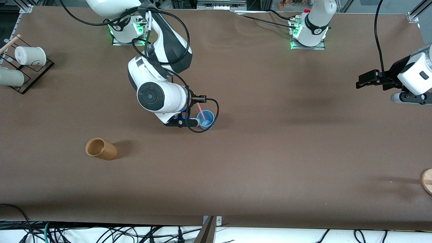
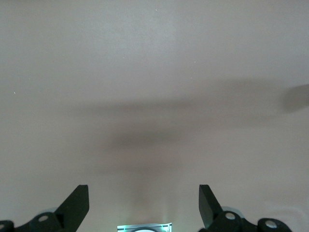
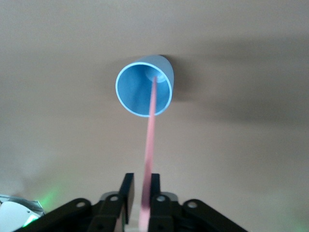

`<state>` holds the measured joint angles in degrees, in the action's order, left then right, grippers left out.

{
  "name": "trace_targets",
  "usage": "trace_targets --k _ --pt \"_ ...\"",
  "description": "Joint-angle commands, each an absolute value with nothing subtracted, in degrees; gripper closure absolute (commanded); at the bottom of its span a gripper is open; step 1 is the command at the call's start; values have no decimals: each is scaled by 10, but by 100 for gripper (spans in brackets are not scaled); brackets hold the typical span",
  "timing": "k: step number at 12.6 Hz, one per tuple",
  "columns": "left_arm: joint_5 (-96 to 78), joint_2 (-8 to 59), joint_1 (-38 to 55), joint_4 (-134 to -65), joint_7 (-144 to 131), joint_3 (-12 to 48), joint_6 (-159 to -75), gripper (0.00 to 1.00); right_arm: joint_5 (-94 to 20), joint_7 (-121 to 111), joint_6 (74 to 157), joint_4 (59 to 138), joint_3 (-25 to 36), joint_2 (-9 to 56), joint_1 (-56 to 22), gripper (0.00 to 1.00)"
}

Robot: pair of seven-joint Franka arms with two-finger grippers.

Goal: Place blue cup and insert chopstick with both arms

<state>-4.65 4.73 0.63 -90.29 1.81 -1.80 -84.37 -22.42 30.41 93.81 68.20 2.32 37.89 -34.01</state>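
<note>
No readable writing; chopstick [image 3: 150,130] tip inside blue cup [image 3: 144,92].

Robotics lab bench, not a home or kitchen. Evidence: two white robot arms bolted to the table [image 1: 256,175] on metal base plates — right arm's base [image 1: 126,32] and left arm's base [image 1: 307,37], both lit with green status lights. The tabletop is one plain brown sheet with aluminium framing [image 1: 415,14] at the corners. Black cables [image 1: 378,37] trail across the surface from the arms, and a tangle of loose wires [image 1: 111,234] lies along the edge nearest the front camera. Props are sparse and staged — white paper cups [image 1: 29,55] on a small dark rack [image 1: 32,76] toward the right arm's end.
</note>
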Motion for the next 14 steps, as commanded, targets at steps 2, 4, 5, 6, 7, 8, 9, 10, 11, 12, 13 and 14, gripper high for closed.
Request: trace_targets --k 2,4,5,6,7,8,9,10,11,12,13,14 --pt "-33 47 4 -900 32 -18 -846 0 -244 303 952 664 26 389 -342 0" --pt "-33 47 5 -900 32 -18 -846 0 -244 303 952 661 27 386 -341 0" --pt "-33 47 4 -900 32 -18 -846 0 -244 303 951 657 27 385 -340 0" --pt "-33 47 4 -900 32 -18 -846 0 -244 304 946 650 29 383 -340 0" --pt "-33 47 4 -900 32 -18 -846 0 -243 301 942 646 32 376 -337 0" --pt "-33 47 4 -900 32 -18 -846 0 -243 299 941 646 36 367 -329 0" --pt "-33 47 4 -900 32 -18 -846 0 -241 298 933 646 35 360 -311 0" --pt "-33 47 4 -900 32 -18 -846 0 -237 291 930 647 35 353 -297 0" --pt "-33 47 4 -900 32 -18 -846 0 -236 271 927 649 37 345 -279 0" --pt "-33 47 4 -899 32 -18 -846 0 -233 245 909 650 47 340 -268 0" --pt "-33 47 4 -899 32 -18 -846 0 -226 222 891 650 76 338 -266 0" --pt "-33 47 4 -899 32 -18 -846 0 -222 201 882 650 103 336 -266 0"
